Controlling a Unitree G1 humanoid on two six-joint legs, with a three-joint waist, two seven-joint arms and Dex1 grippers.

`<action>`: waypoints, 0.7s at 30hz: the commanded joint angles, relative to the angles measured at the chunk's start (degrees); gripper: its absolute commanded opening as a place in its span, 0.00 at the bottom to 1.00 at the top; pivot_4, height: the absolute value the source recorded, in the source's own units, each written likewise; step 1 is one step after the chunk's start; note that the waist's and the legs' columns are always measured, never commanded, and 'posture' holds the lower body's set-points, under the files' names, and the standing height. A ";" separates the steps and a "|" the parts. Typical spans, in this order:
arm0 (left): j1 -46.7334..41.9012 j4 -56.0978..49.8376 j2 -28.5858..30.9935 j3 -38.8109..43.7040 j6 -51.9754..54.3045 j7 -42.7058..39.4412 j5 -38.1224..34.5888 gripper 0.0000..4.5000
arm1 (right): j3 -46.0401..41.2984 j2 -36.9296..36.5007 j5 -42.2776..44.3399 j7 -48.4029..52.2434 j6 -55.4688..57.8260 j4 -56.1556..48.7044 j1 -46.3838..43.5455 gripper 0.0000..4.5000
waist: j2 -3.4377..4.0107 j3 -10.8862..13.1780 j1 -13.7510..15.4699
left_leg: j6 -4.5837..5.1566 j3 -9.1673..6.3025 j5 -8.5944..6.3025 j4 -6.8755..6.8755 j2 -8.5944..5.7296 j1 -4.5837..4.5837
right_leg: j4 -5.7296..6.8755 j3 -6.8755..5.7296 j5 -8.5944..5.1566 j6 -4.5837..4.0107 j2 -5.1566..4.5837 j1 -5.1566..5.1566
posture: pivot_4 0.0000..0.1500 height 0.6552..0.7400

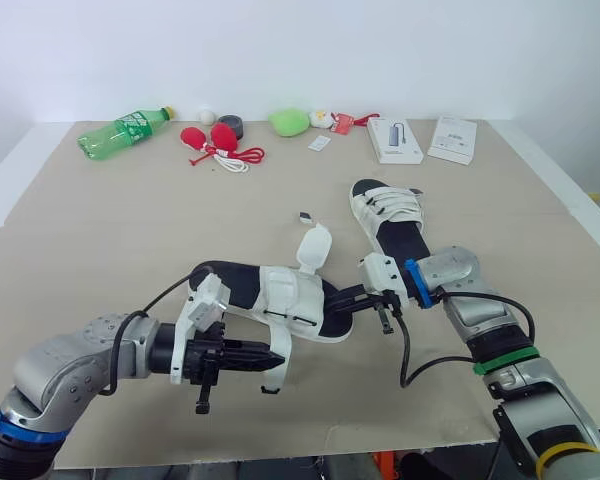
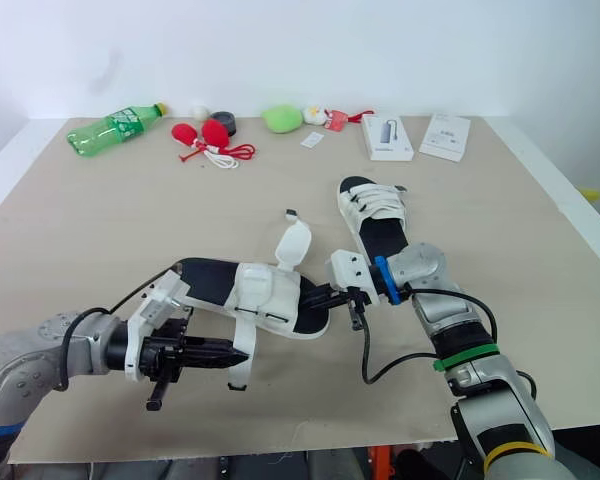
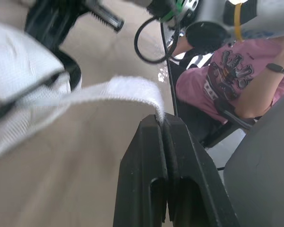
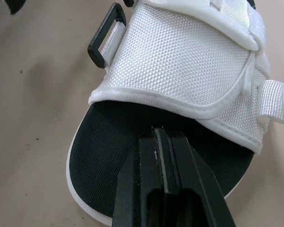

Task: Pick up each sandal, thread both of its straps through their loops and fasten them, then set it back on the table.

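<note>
A white sandal with a black footbed (image 1: pixel 270 298) lies on the table between my grippers. My left gripper (image 1: pixel 277 358) is shut on its white lower strap (image 3: pixel 118 92), pinched at the fingertips (image 3: pixel 151 125). My right gripper (image 1: pixel 338 300) is shut on nothing, its fingertips resting on the toe end of the footbed (image 4: pixel 104 156). An unfastened flap (image 1: pixel 314 247) stands up from the sandal, and a black loop (image 4: pixel 106 35) sits at its side. The second sandal (image 1: pixel 385 212) lies on the table just behind my right gripper.
Along the back edge of the tan table (image 1: pixel 130 230) lie a green bottle (image 1: pixel 123 132), red items with a white cable (image 1: pixel 215 142), a green object (image 1: pixel 289 121) and two white boxes (image 1: pixel 394 140) (image 1: pixel 453 138). A person in a pink shirt (image 3: pixel 227 80) sits at the near side of the table.
</note>
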 commanded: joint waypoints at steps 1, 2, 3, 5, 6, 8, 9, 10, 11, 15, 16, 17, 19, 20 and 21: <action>-1.70 -2.50 1.21 1.79 -1.14 -0.92 -1.27 0.00 | 1.00 -0.45 -1.70 0.29 -0.02 1.08 -0.04 0.00 | 0.00 0.00 0.00 | 0.00 0.00 0.00 0.00 0.00 0.00 | 0.00 0.00 0.00 0.00 0.00 0.00 | 1.00 1.00; -1.72 -2.49 1.33 1.73 -1.34 -1.00 -1.04 0.00 | 1.03 -0.44 -1.74 0.31 -0.07 1.17 -0.09 0.00 | 0.00 0.00 0.00 | 0.00 0.00 0.00 0.00 0.00 0.00 | 0.00 0.00 0.00 0.00 0.00 0.00 | 1.00 1.00; -1.56 -2.77 1.63 1.61 -1.68 -1.18 -0.63 0.00 | 1.04 -0.45 -1.78 0.32 -0.12 1.23 -0.14 0.00 | 0.00 0.00 0.00 | 0.00 0.00 0.00 0.00 0.00 0.00 | 0.00 0.00 0.00 0.00 0.00 0.00 | 1.00 1.00; -1.30 -3.39 2.04 1.59 -1.95 -1.35 -0.50 0.00 | 1.02 -0.51 -1.78 0.36 -0.15 1.27 -0.19 0.00 | 0.00 0.00 0.00 | 0.00 0.00 0.00 0.00 0.00 0.00 | 0.00 0.00 0.00 0.00 0.00 0.00 | 1.00 1.00; -1.26 -3.87 2.24 1.80 -1.84 -1.24 -0.89 0.00 | 1.00 -0.57 -1.81 0.41 -0.25 1.34 -0.25 0.00 | 0.00 0.00 0.00 | 0.00 0.00 0.00 0.00 0.00 -0.01 | 0.00 0.00 0.00 0.00 0.00 0.00 | 1.00 1.00; -1.34 -4.37 2.47 2.11 -1.58 -1.01 -1.54 0.00 | 0.98 -0.61 -1.86 0.47 -0.40 1.59 -0.40 0.00 | 0.00 0.00 0.00 | 0.00 0.00 0.00 0.00 0.00 -0.01 | 0.00 0.00 0.00 0.00 0.00 0.00 | 1.00 1.00; -1.31 -4.59 2.57 2.25 -1.43 -0.91 -1.77 0.00 | 0.98 -0.60 -1.89 0.48 -0.46 1.67 -0.44 0.00 | 0.00 0.00 0.00 | 0.00 0.00 0.00 0.00 0.00 -0.01 | 0.00 0.00 0.00 0.00 0.00 0.00 | 1.00 1.00; -1.25 -4.69 2.67 2.33 -1.27 -0.76 -1.81 0.00 | 0.98 -0.59 -1.90 0.49 -0.52 1.71 -0.46 0.00 | 0.00 0.00 0.00 | 0.00 0.00 0.00 0.00 0.00 -0.01 | 0.00 0.00 0.00 0.00 0.00 0.00 | 1.00 1.00; -1.15 -4.75 2.74 2.46 -1.14 -0.36 -1.65 0.00 | 1.00 -0.57 -1.91 0.53 -0.59 1.78 -0.49 0.00 | 0.00 0.00 0.00 | 0.00 0.00 0.00 0.00 0.00 -0.01 | 0.00 0.00 0.00 0.00 0.00 0.00 | 1.00 1.00; -0.86 -5.21 3.68 3.73 0.10 0.56 -3.67 0.19 | 1.10 -0.50 -1.97 0.72 -0.94 2.13 -0.70 0.00 | 0.00 0.00 0.00 | 0.00 0.00 0.00 0.00 0.00 -0.01 | 0.00 0.00 0.00 0.00 0.00 0.00 | 1.00 1.00; -0.82 -5.46 4.26 4.40 0.26 0.54 -4.47 0.29 | 1.12 -0.45 -1.98 0.75 -1.01 2.28 -0.82 0.00 | 0.00 0.00 0.00 | 0.00 0.00 0.00 0.00 0.00 -0.01 | 0.00 0.00 0.00 0.00 0.00 0.00 | 1.00 1.00; -0.71 -5.77 4.99 5.12 0.20 0.26 -4.86 0.37 | 1.12 -0.43 -1.98 0.78 -1.07 2.41 -0.93 0.00 | 0.00 0.00 0.00 | 0.00 0.00 0.00 0.00 0.00 -0.01 | 0.00 0.00 0.00 0.00 0.00 0.00 | 1.00 1.00; -0.06 -6.37 7.90 6.85 -1.36 -1.59 -2.98 0.56 | 1.13 -0.47 -2.00 0.97 -1.46 2.95 -1.16 0.00 | -0.01 0.00 -0.01 | 0.00 0.00 0.00 0.01 0.00 0.00 | 0.00 0.00 0.00 0.00 0.00 0.00 | 1.00 1.00; 0.36 -6.53 9.58 7.39 -2.61 -2.61 -1.15 0.63 | 1.14 -0.54 -2.00 1.08 -1.65 3.17 -1.22 0.00 | -0.01 0.00 -0.03 | 0.00 0.00 0.00 0.01 0.00 0.00 | 0.00 0.00 0.00 0.00 0.00 0.00 | 1.00 1.00; 1.19 -6.65 11.93 7.32 -5.64 -4.24 2.81 0.71 | 1.16 -0.59 -2.00 1.19 -1.81 3.35 -1.26 0.00 | -0.01 0.00 -0.03 | 0.00 0.00 0.00 0.01 0.00 0.00 | 0.00 0.00 0.00 0.00 0.00 -0.02 | 1.00 1.00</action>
